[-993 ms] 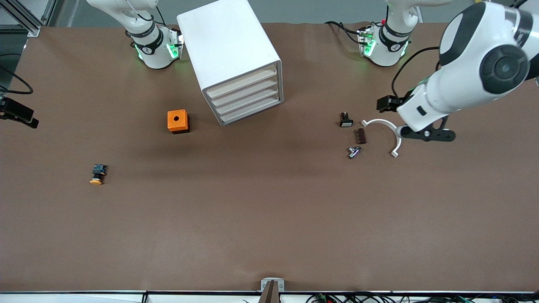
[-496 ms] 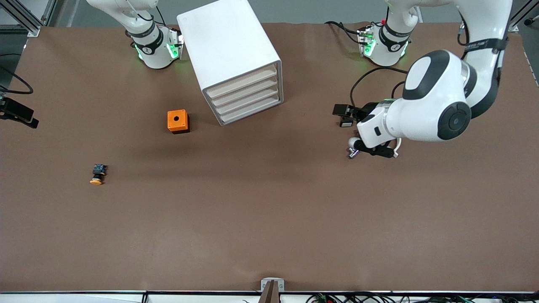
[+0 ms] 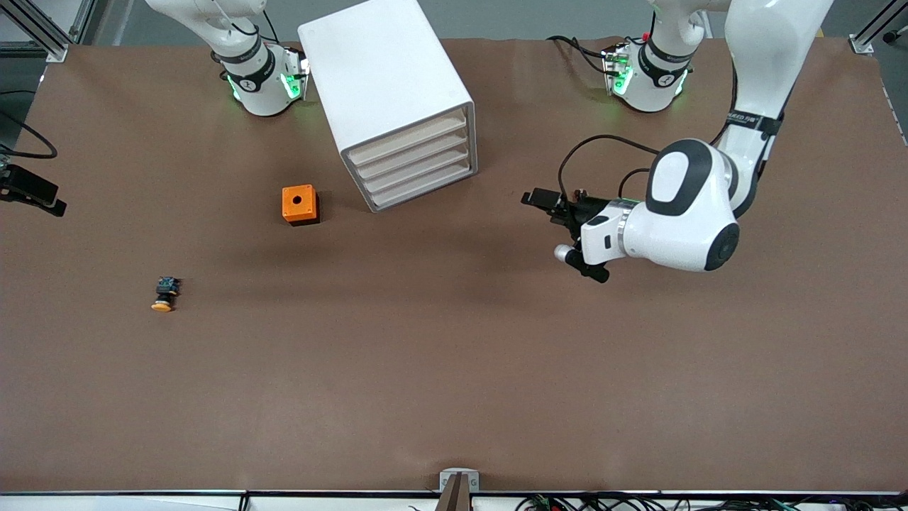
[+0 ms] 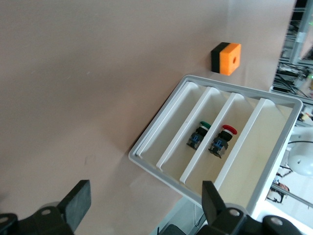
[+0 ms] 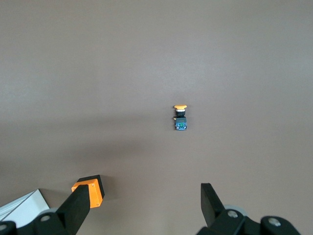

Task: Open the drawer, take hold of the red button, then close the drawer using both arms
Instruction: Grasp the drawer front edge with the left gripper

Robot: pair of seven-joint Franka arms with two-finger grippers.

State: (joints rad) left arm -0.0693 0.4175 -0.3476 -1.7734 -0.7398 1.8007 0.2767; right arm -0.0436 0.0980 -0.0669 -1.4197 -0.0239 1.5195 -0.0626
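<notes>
The white cabinet (image 3: 386, 85) stands near the right arm's base, and all four drawer fronts (image 3: 415, 163) look flush in the front view. In the left wrist view the cabinet front (image 4: 161, 122) shows as slots between dividers. The red-capped button (image 4: 222, 139) lies in one slot beside a green-capped one (image 4: 199, 134); I cannot tell which drawer holds it. My left gripper (image 3: 540, 199) (image 4: 144, 210) is open and empty, over bare table, facing the cabinet front. My right gripper (image 5: 145, 210) is open and empty, high over the table; its fingers show at the left edge of the front view.
An orange cube with a hole (image 3: 299, 204) (image 5: 90, 193) (image 4: 226, 57) stands beside the cabinet, toward the right arm's end. A yellow-orange-capped button (image 3: 164, 294) (image 5: 180, 117) lies nearer the front camera. The left arm covers small parts on the table.
The left arm has swung in from its end of the table toward the cabinet, lowering its gripper and covering the small parts. The right arm and the drawers have not moved.
</notes>
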